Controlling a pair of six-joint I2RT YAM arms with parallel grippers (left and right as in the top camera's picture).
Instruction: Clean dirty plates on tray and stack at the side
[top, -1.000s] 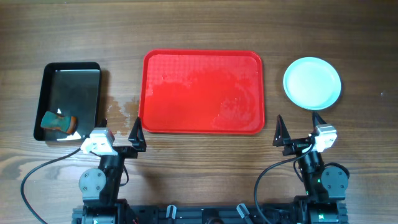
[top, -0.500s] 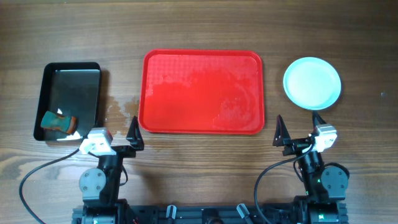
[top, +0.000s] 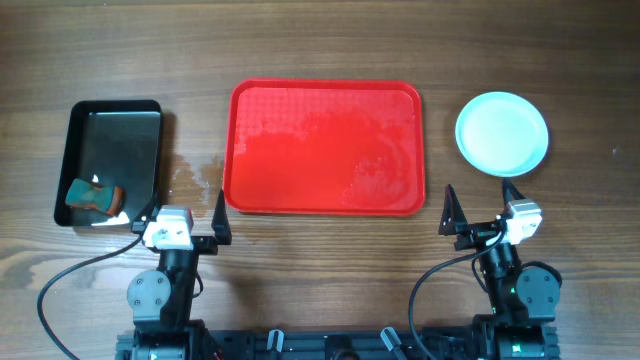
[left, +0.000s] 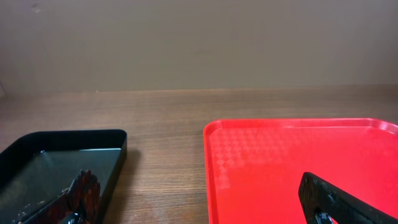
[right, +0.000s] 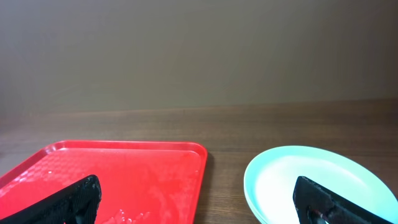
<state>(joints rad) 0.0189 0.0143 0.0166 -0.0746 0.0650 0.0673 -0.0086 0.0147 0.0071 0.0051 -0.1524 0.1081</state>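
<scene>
When seen from above, in the middle of the wooden table (top: 320, 40): the tray (top: 325, 148), lying flat, one long side toward the arms, with wet traces on its red surface. To the right of it, well apart and directly on the wood: the plates (top: 502, 133), appearing as one pale bluish-white disc; impossible to tell from these views how many in the pile. To the left of the tray, a black pan (top: 115, 104) with an orange and teal sponge (top: 93, 195) in its near left corner. Some water drops (top: 195, 175) on the wood between pan and tray. Left gripper (top: 184, 208) well above the table at the near side, before the tray's near left corner, jaws wide apart, holding nothing. Right gripper (top: 480, 187) before the gap between tray and plates, spread wide in the same way, nothing between its fingers (right: 68, 202). In the right wrist view, tray at left and plates at right, with bare wood between them.
</scene>
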